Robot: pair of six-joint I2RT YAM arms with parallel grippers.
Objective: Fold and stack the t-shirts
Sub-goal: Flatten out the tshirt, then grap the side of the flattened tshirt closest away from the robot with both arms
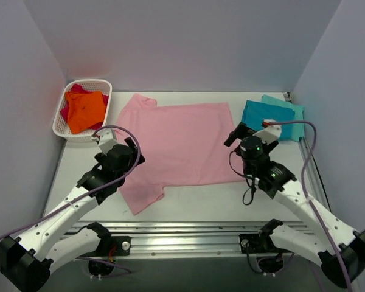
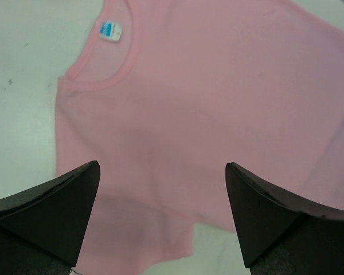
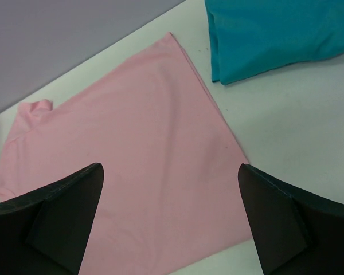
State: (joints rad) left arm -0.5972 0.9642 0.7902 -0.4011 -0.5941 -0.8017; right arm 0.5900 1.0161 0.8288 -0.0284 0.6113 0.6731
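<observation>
From above, the left end effector (image 1: 131, 157) hangs over the pink tee's (image 1: 176, 143) left side and the right end effector (image 1: 234, 135) over its right edge. The tee lies flat on the table (image 1: 194, 204), with a teal tee (image 1: 260, 115) just beside it.
Left wrist: fingers (image 2: 57, 206) spread, holding nothing, with the collar (image 2: 103, 74) below.
Right wrist: fingers (image 3: 51, 212) spread, holding nothing; the teal tee is cut off by the frame.

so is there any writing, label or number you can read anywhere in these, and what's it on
No text can be read in any view.
Neck label: a small blue and white tag inside the collar of the pink t-shirt; its print is too blurred to read.
Folded teal t-shirts, orange cloth and basket: no print or marking shows.
</observation>
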